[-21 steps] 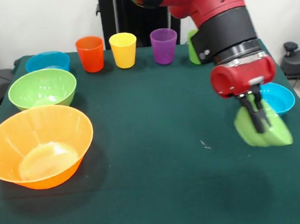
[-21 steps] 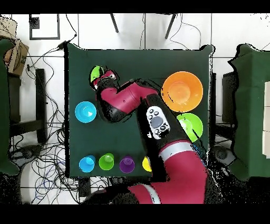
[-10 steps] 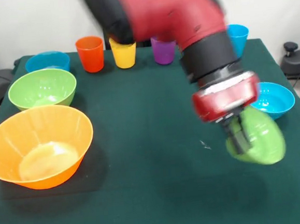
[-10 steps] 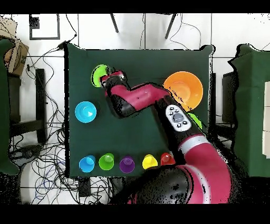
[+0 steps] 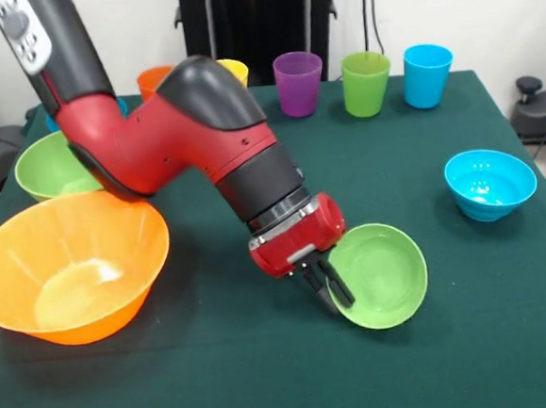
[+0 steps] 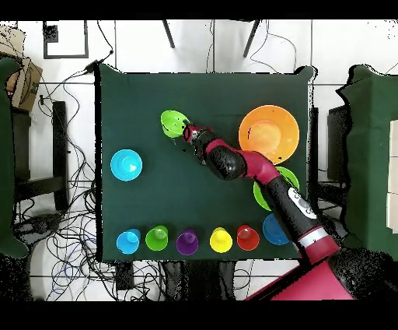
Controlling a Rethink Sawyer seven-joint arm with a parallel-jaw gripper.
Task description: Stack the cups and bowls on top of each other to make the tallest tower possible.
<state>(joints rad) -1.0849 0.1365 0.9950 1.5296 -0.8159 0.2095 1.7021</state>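
My gripper [image 5: 325, 285] is shut on the rim of the small green bowl [image 5: 378, 273], which is tilted just above the cloth near the table's middle; overhead, the gripper [image 6: 186, 134] sits beside that bowl [image 6: 174, 123]. The small blue bowl [image 5: 491, 182] stands alone at the right. Purple [image 5: 298, 82], green [image 5: 366, 83] and light blue [image 5: 428, 75] cups stand in the far row. The arm partly hides the yellow [image 5: 234, 70] and orange [image 5: 154, 78] cups. No cup or bowl rests on another.
The very large orange bowl [image 5: 65, 268] stands at the left, with the medium green bowl [image 5: 48, 165] behind it, partly covered by my arm. Overhead, the medium blue bowl [image 6: 272, 229] shows beside the arm, near the orange cup [image 6: 247, 237].
The arm has swung across the table and carried the small green bowl from beside the small blue bowl toward the middle. The bowl now faces open-side up and tilted.
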